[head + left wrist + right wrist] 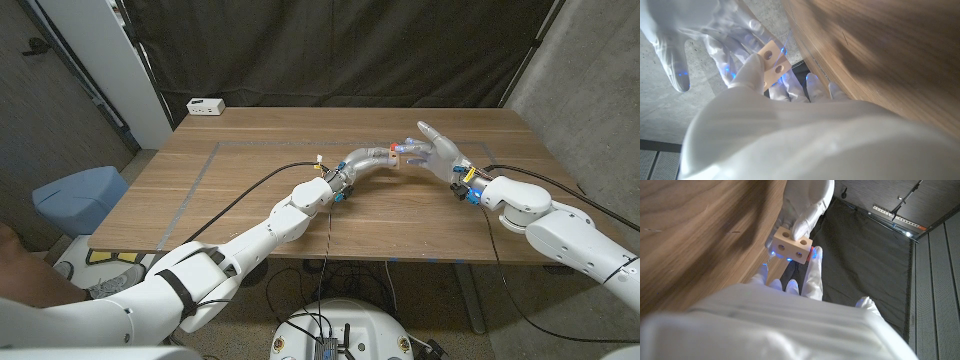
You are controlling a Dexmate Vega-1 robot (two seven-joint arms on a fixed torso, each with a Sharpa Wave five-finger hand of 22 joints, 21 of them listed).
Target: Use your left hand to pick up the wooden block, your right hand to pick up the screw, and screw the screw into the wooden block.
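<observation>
Hands meeting over the desk

The left hand is pinching the wooden block above the desk's middle, toward its far edge. The right hand, fingers partly spread, is touching the block; whether it is holding anything, I cannot tell.

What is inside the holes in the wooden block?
The block, held up by the left hand, shows round holes that look dark and empty. How deep they go is hidden. The right hand is at the block; a red bit shows there, too covered to tell what it is.
</observation>
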